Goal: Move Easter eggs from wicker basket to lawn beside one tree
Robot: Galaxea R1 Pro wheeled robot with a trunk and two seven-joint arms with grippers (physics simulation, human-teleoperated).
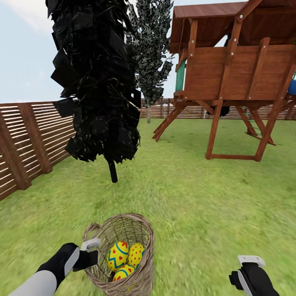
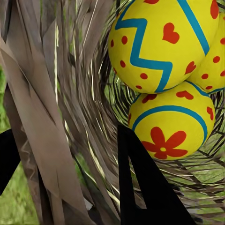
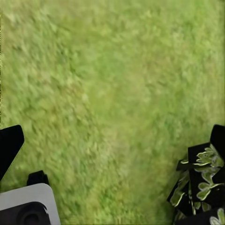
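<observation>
Looking down, I see the woven wicker basket (image 1: 123,253) upright on the lawn (image 1: 197,197), mouth up, holding three smooth yellow eggs (image 1: 117,255), the biggest standing on end. My left claw (image 1: 91,251) straddles its near-left rim, gripping it. I cannot tell my right claw's (image 1: 250,263) state.

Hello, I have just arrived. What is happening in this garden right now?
A two-armed robot stands on the lawn over a wicker basket. All three Easter eggs lie inside it; none has been taken out yet. The left gripper is at the basket's rim, one finger inside near the eggs and one outside the wall, gripping it. The right gripper hangs over bare grass, empty. A near-black conifer stands just behind the basket, a wooden play tower further back.
</observation>
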